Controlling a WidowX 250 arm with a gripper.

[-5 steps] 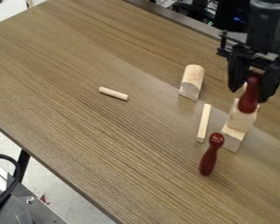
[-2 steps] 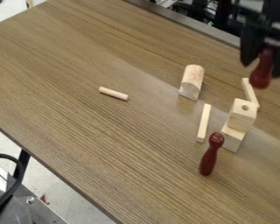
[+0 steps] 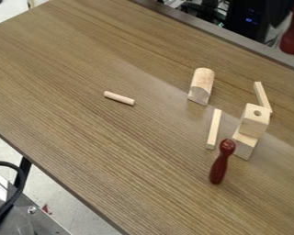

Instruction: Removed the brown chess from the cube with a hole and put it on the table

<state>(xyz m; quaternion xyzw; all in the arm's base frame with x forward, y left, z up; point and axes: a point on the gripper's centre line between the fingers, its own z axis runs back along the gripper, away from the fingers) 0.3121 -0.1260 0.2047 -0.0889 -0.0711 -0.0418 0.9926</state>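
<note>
At the upper right edge of the frame, the black hand (image 3: 282, 13) holds a brown chess piece (image 3: 293, 39) in the air. On the wood-grain bench (image 3: 112, 147), right of centre, a wooden cube with a hole (image 3: 254, 124) in its top sits on a lower wooden block (image 3: 245, 146). A second brown chess piece (image 3: 219, 164) rests just left of that block. Nearby are two thin wooden strips, one left of the cube (image 3: 214, 129), one above it (image 3: 262, 95). A round-topped block (image 3: 201, 85) lies farther up; a short dowel (image 3: 119, 98) lies left of centre.
</note>
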